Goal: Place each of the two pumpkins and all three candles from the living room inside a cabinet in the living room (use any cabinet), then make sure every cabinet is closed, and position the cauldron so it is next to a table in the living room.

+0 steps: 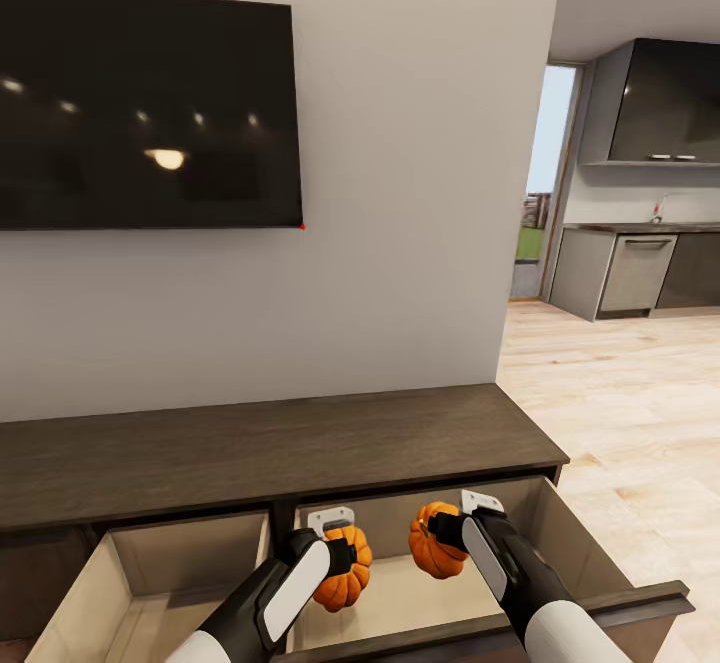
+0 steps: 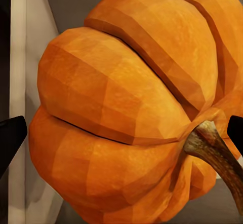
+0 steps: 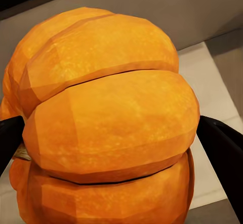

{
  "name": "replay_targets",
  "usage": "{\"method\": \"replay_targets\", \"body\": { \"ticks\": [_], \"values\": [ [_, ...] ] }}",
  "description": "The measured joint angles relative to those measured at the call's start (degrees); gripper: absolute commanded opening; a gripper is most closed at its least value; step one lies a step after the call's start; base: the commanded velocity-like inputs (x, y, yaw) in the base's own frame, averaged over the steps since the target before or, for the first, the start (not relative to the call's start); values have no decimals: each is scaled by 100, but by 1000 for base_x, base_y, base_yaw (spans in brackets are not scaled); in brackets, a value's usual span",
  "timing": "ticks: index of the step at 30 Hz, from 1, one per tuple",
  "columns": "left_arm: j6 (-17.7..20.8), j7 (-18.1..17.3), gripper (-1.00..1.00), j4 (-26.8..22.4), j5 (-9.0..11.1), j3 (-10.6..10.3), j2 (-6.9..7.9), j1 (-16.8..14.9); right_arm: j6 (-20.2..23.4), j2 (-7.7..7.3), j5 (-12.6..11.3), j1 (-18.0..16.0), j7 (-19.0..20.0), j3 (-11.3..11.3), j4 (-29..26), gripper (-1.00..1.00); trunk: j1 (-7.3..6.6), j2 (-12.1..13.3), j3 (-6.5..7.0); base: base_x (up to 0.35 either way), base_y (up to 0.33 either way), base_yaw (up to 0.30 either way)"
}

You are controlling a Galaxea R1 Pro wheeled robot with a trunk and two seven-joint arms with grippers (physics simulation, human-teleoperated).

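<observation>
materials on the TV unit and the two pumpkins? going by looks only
TV unit: looks like dark-brown wood or veneer, matte, with faint grain streaks on top; drawer insides are plain pale beige, maybe laminate. Pumpkins: bright orange mottled skin with a low sheen, ribbed and visibly faceted; the woody brown stem suggests real gourds, though plastic props can't be ruled out.

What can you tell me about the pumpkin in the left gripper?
The left pumpkin is small, bright orange and deeply ribbed, with a curved brown woody stem visible in the left wrist view. The left gripper is shut on it, fingertips at either side. It hangs over the pale interior of the open right-hand drawer, apart from the other pumpkin. Whether it touches the drawer floor is unclear.
</observation>
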Motion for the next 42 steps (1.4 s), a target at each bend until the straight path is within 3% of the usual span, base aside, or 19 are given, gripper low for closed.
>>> {"method": "replay_targets", "body": {
  "ticks": [7, 20, 25, 31, 42],
  "values": [
    [-7, 12, -100, -1, -21, 0, 14, 0, 0, 0, 0, 0, 1, 0, -1, -100, 0, 0, 0, 0, 0, 0],
    [-5, 9, -100, -1, -4, 0, 6, 4, 11, 0, -1, 1, 0, 0, 0, -100, 34, -17, -288, 0, 0, 0],
    [-14, 9, -100, -2, -4, -1, 6, 5, 8, 0, 1, 0, 2, 0, -1, -100, 34, -18, -288, 0, 0, 0],
    [-9, 9, -100, -1, -5, -8, 6, 5, 11, 0, 0, 1, 0, 0, 2, -100, 50, -25, -421, 0, 0, 0],
    [-16, 9, -100, -1, -14, -8, 14, 4, 9, 0, 0, 0, 1, 0, -1, -100, 49, -26, -421, 0, 0, 0]
  ]
}}
